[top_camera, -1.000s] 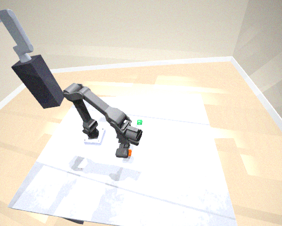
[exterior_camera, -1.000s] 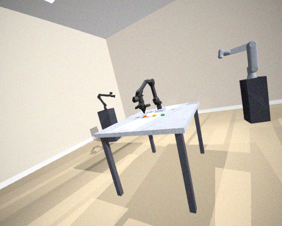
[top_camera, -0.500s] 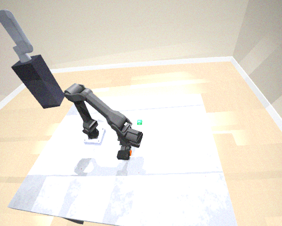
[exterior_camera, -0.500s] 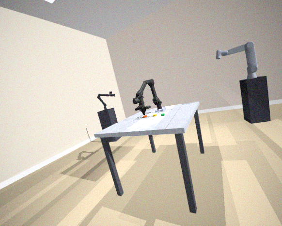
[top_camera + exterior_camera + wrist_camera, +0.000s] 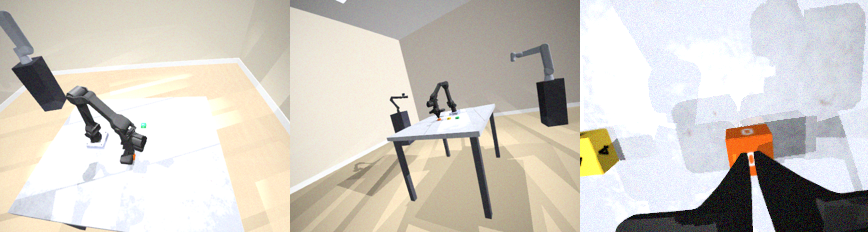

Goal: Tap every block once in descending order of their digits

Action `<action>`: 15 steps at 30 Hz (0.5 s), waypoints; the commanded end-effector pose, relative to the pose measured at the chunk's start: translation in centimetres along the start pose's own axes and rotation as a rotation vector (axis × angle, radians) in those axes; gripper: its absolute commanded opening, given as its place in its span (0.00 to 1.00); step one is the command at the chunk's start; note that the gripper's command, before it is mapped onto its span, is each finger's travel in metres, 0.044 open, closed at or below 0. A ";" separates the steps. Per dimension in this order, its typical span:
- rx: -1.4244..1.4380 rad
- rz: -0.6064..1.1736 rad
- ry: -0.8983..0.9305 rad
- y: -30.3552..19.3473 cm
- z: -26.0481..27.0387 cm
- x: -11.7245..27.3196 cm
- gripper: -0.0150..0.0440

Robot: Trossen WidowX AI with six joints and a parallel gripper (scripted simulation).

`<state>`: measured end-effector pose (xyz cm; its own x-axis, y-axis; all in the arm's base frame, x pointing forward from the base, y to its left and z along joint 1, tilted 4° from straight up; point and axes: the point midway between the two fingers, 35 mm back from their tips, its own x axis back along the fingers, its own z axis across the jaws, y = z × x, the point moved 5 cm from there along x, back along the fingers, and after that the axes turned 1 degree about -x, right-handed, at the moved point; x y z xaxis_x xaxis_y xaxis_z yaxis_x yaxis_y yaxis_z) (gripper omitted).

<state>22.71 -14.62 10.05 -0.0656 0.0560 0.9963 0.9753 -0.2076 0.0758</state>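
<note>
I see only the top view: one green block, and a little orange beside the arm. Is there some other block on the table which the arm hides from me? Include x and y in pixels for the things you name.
Observer: Yes, the exterior view shows a yellow block (image 5: 449,118) (image 5: 591,157) between the orange block (image 5: 134,157) (image 5: 439,119) (image 5: 734,146) and the green block (image 5: 143,125) (image 5: 457,117).

Operator: Thank you. And which digit is on the orange one? From above I cannot read it.

Observer: The wrist view shows a 0 on its top face.

Operator: Good. The claw, is it open or shut? For me its tips are hidden.

Observer: The claw (image 5: 129,157) (image 5: 438,117) (image 5: 750,157) is shut, with nothing between its tips.
</note>
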 end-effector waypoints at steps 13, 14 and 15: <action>-0.011 -0.041 0.026 3.0 8.2 4.3 0.73; -0.012 -0.041 0.030 3.2 9.5 4.6 0.78; -0.011 -0.038 0.031 3.4 10.8 5.0 0.82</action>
<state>26.57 -8.17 13.88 -0.1087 0.0434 0.9931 0.9694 -0.2167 0.1155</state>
